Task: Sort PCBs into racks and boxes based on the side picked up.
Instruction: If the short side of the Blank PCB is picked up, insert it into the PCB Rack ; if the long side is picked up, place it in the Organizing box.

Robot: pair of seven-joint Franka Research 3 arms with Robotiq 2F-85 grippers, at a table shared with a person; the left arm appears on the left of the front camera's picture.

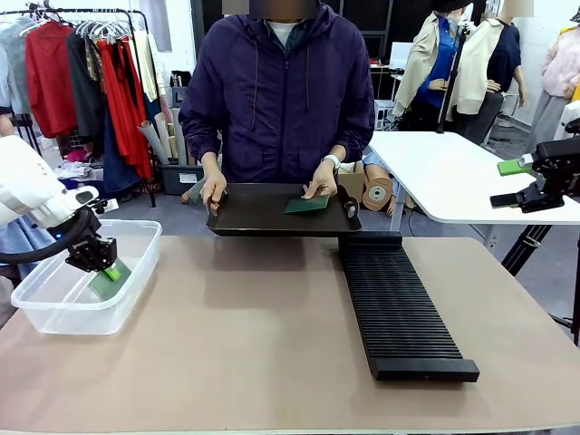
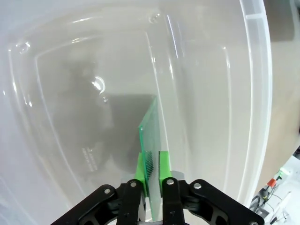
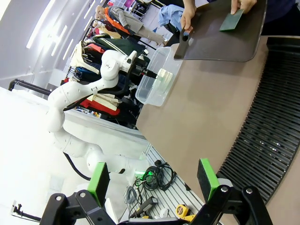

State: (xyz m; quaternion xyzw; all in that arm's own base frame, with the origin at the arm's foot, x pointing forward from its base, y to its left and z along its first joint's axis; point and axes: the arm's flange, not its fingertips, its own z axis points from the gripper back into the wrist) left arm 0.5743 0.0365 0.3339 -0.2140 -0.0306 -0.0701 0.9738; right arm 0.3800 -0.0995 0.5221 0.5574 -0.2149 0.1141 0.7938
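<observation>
My left gripper point(image 1: 111, 272) reaches down into the clear box point(image 1: 54, 313) at the table's left. A green PCB point(image 2: 151, 126) stands on edge between its green pads point(image 2: 164, 166), its far end on the box floor point(image 2: 84, 93). The jaws are a little wider than the board, which leans on one pad. The person at the far side holds a black tray point(image 1: 258, 217) and presses a second PCB point(image 1: 305, 205) onto it with one hand. The long black rack point(image 1: 399, 308) lies right of centre. My right gripper point(image 1: 509, 183) hovers open and empty at the far right, its fingertips point(image 3: 152, 180) well clear of the rack.
A white side table point(image 1: 453, 172) stands behind the right arm. The tray's near edge overhangs the far end of the rack. A tape measure point(image 3: 183, 212) and cables point(image 3: 157, 176) lie on a shelf below the table's edge. Bare table top point(image 1: 254, 326) lies between box and rack.
</observation>
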